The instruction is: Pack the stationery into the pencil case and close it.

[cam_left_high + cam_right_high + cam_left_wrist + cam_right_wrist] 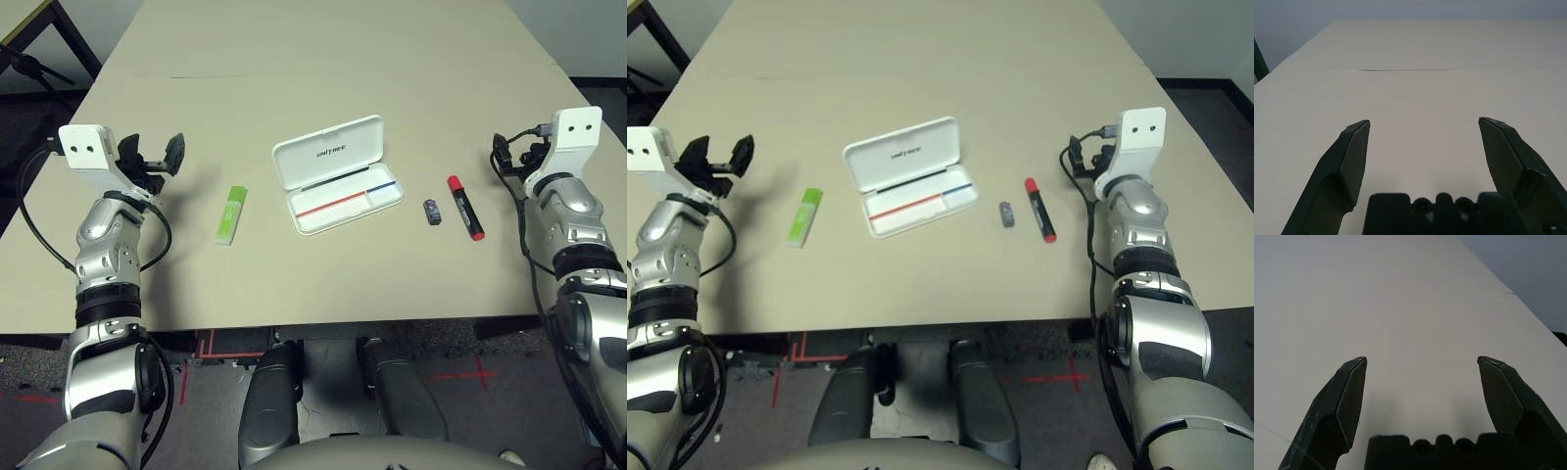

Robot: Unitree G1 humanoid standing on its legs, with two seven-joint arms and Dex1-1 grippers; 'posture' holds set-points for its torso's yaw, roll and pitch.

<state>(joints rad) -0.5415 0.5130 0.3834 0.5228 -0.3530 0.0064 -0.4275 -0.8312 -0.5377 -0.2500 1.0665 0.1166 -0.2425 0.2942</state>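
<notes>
The white pencil case [338, 176] lies open at the table's middle, its lid with dark lettering raised at the far side and a red and blue line in its base. To its left the light-green stick [231, 214] lies flat. On its right sit the tiny blue-grey block [432, 211] and, beside that, the red-capped black marker [465, 207]. My left gripper [154, 155] hovers open at the far left, well apart from the green stick. At the far right my right gripper [1421, 361] is open too, with bare table between its fingers.
The beige table [323, 78] stretches far behind the case, with a thin seam across it. Its front edge runs just below the items. A dark stand leg [39, 69] shows past the table's left corner.
</notes>
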